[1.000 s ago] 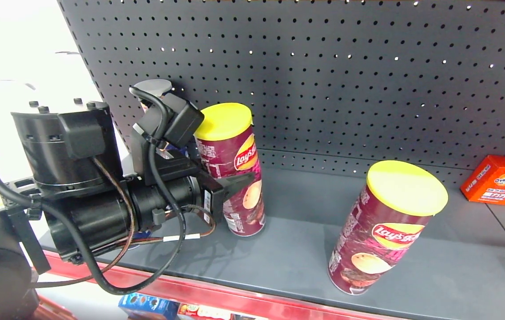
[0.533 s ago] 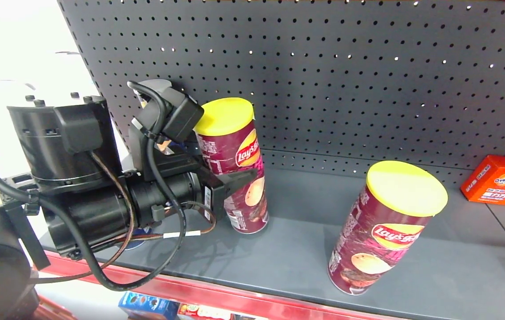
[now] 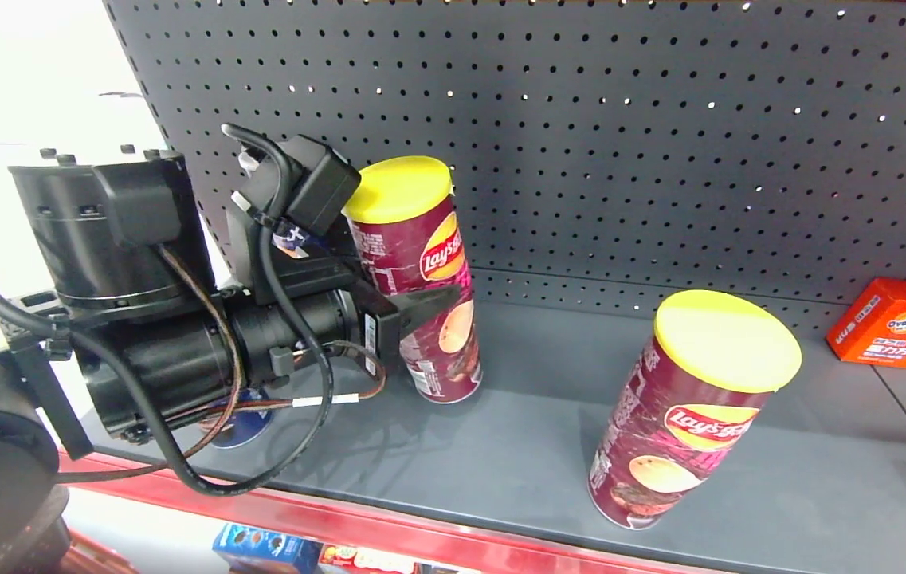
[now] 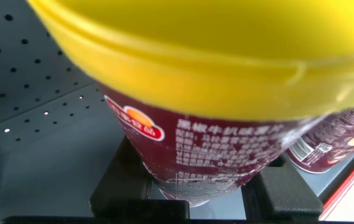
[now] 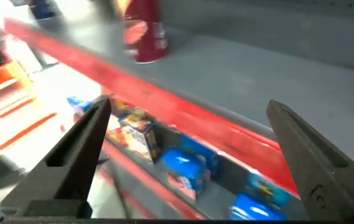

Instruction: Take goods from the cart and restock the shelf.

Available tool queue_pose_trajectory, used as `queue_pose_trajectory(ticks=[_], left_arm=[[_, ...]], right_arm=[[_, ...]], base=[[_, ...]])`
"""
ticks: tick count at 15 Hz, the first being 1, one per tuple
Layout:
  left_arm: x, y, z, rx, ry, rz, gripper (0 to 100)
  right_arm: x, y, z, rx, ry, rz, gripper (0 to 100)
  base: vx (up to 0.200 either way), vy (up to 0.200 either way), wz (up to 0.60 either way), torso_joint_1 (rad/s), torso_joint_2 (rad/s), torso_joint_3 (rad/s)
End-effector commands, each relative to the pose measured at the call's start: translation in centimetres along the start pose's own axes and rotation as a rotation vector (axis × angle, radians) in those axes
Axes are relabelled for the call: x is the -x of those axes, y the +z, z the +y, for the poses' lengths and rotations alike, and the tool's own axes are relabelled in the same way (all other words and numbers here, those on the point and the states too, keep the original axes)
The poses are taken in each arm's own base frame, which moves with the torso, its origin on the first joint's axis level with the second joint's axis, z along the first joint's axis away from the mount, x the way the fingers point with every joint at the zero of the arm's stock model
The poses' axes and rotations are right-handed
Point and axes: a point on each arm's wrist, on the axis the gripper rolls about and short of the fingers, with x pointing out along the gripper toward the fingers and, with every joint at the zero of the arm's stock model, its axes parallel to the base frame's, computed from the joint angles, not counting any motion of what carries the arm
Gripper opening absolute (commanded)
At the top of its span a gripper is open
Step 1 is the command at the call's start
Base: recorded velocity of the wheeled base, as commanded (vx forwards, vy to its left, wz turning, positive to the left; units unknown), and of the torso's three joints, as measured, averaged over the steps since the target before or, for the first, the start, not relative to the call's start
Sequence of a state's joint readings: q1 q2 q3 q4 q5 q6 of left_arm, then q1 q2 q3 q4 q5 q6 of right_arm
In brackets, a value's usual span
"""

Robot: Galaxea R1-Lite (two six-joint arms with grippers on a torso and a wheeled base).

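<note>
Restocking is at the placing step. At the left end of the shelf (image 3: 532, 470), the left pincer (image 3: 413, 319) is clenched around the held can (image 3: 421, 271), a maroon tube with a yellow lid. The left wrist view has a dark finger (image 4: 119, 186) on each side of its body.

Over the last second, arm and can have travelled together upward and toward the back panel (image 3: 580, 119), and the lid is now close to the perforated metal. Whether the base touches the shelf I cannot tell. The rise suggests the can is being carried or nudged deeper rather than let go. The shift has uncovered more of the blue base of another can standing on the shelf near the front left corner, under the arm.

Further right, the second maroon can (image 3: 692, 406) stands near the front edge, well apart from the first and unmoved. An orange box (image 3: 899, 323) sits at the right end, against the back.

The right pincer (image 5: 189, 162) hangs released, fingers wide, in front of the red front lip (image 5: 183, 118) and over blue packets (image 5: 251, 205) on a lower level.

In my judgement the can is not yet delivered. It needs setting down upright before the grip lets go.
</note>
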State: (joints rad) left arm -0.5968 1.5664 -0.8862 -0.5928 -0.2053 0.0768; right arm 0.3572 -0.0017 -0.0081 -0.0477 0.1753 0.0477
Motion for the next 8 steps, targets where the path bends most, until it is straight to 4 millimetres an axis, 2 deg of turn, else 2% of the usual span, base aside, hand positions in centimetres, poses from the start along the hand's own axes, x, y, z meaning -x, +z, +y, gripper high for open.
queue_pose_trajectory(ticks=[1,3,5,6,8], left_arm=[[-0.6,-0.4,0.1,0.003,-0.009,0.011,0],[-1.4,-0.6,0.5,0.004,-0.005,0.019,0],[-2.4,-1.0,0.9,0.005,-0.001,0.031,0],[-2.9,-1.0,1.0,0.005,-0.001,0.031,0],[-4.0,-0.6,1.3,0.002,0.000,0.015,0]], right_arm=[[0.0,0.0,-0.3,-0.004,-0.097,-0.001,100],[0.0,0.0,-0.3,-0.001,-0.129,-0.002,100],[0.0,0.0,-0.1,0.030,-0.020,0.001,100],[0.0,0.0,-0.1,0.037,-0.039,0.004,100],[0.0,0.0,-0.2,0.042,-0.195,0.011,100]], base=[[0.000,0.000,0.00,0.000,0.00,0.000],[0.000,0.000,0.00,0.000,0.00,0.000],[0.000,0.000,0.00,0.000,0.00,0.000],[0.000,0.000,0.00,0.000,0.00,0.000],[0.000,0.000,0.00,0.000,0.00,0.000]])
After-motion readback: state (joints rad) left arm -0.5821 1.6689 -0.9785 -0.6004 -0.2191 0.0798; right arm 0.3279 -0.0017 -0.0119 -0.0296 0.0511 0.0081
